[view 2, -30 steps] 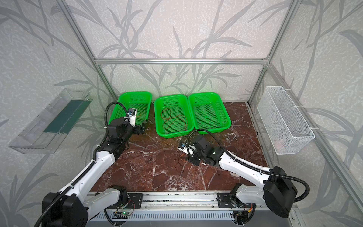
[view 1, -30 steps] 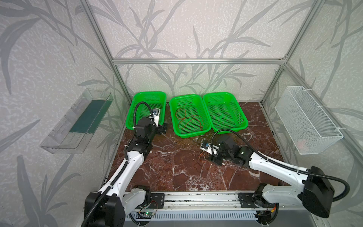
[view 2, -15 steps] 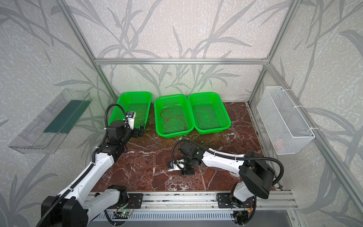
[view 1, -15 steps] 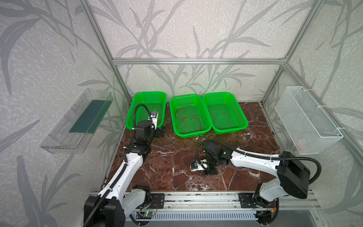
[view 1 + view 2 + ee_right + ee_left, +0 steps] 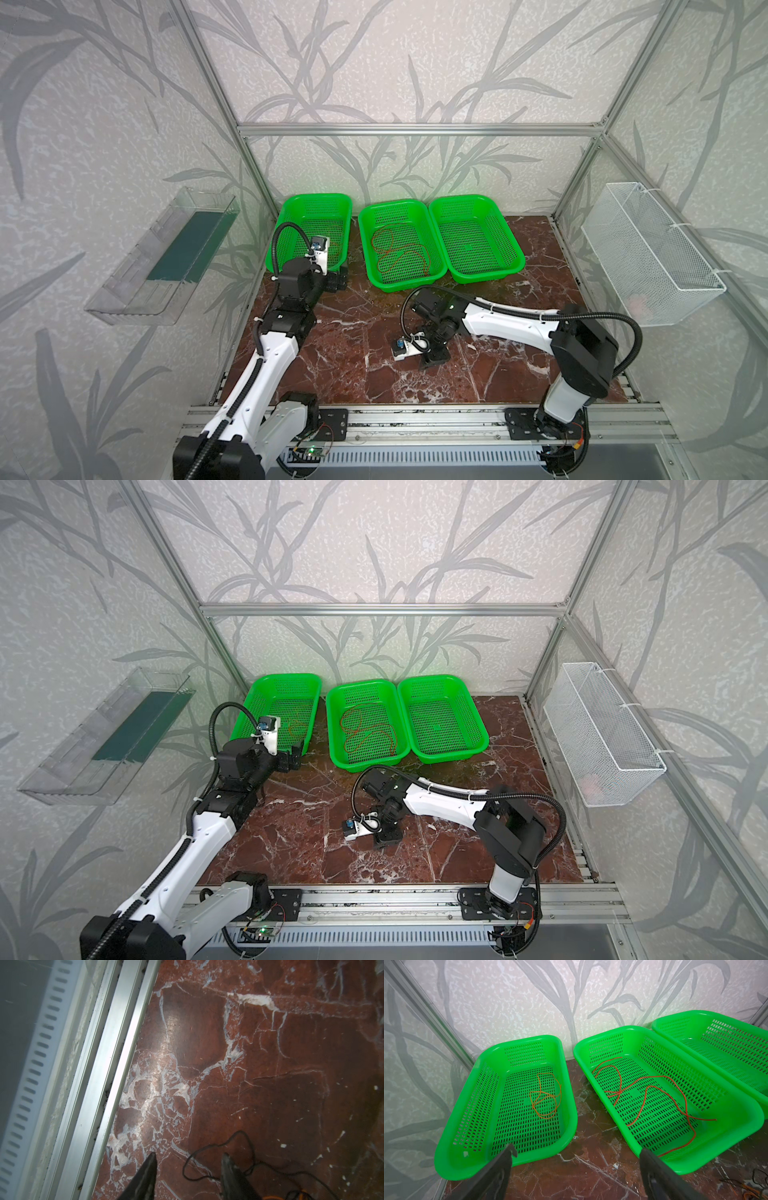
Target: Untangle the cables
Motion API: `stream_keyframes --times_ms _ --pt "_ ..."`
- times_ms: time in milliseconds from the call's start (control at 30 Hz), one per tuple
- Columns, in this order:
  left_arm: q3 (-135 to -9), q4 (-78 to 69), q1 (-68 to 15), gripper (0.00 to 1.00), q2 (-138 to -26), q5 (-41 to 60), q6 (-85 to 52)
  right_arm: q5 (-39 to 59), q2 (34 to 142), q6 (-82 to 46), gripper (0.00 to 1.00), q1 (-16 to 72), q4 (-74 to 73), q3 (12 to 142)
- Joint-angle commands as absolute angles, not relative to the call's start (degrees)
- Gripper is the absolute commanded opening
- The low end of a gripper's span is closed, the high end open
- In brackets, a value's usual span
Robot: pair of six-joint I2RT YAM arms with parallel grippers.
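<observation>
Two cables [image 5: 643, 1077] sorted; right gripper [image 5: 189, 1154], half-open, empty, straddles black cable [image 5: 252, 1147] toward bench's [image 5: 270, 1053] front edge; left gripper [image 5: 577, 1148] gapes empty; pinch likely next.

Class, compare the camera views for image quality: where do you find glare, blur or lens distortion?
Right wrist view: soft throughout, with a glare patch on the marble tabletop beside the bright aluminium rail. Left wrist view: sharp, the orange cable crisp against its green basket. Both top views: evenly lit, wide-angle, the frame posts leaning outward.
</observation>
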State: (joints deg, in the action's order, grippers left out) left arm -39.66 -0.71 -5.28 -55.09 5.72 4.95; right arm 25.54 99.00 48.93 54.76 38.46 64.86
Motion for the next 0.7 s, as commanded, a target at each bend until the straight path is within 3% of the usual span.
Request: stream_keyframes --times_ms 0,167,667 --pt "-38.7 -0.7 -5.6 0.96 -54.1 7.2 4.6 27.0 100.4 50.7 0.49 54.9 43.5 66.7" --pt "-39.4 -1.2 -5.6 0.96 -54.7 7.1 4.1 25.2 105.1 51.4 0.47 55.1 48.9 71.8" --pt "-42.5 0.4 -6.3 0.96 -55.9 7.7 2.2 17.3 104.6 43.5 0.51 57.3 40.5 68.0"
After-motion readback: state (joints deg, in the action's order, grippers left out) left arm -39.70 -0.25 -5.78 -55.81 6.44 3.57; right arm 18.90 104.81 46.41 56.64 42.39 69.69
